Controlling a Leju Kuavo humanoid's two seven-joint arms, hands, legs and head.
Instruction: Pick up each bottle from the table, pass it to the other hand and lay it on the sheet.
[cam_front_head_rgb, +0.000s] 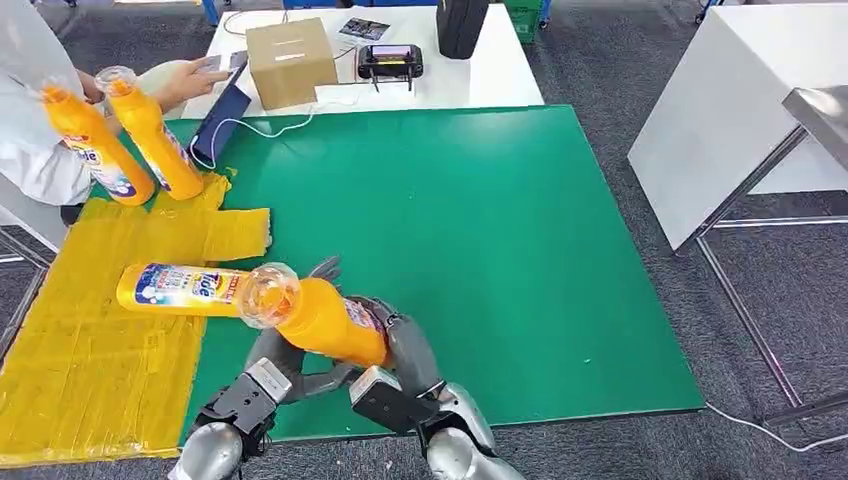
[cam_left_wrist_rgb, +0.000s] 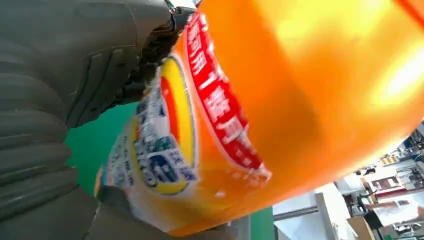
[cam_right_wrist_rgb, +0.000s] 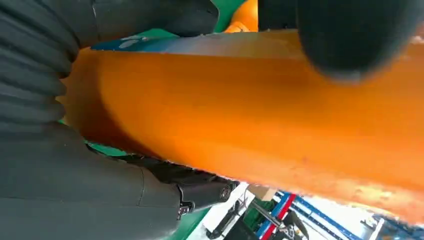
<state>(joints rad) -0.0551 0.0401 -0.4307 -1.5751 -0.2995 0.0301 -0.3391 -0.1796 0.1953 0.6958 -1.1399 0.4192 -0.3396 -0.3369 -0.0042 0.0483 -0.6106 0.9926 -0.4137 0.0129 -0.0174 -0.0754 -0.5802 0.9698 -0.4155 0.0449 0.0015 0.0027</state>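
Dark fingers of the right hand wrap round the body of an orange bottle, which hangs tilted above the green mat, its clear cap pointing toward the yellow sheet. The left hand sits right under and beside the same bottle; its wrist view has the label pressed close against the palm, but I cannot tell whether its fingers have closed on it or are merely cupping it. To me this looks like the hand-over itself, mid-way, with the bottle not yet freed from the right hand. One labelled bottle already lies flat on the sheet, just beside the cap of the held one, so that one seems done. Further off, two more bottles stand upright beside a person at the sheet's far corner, near the white bench. So I'd judge one laid, one in passing, and at least two left.
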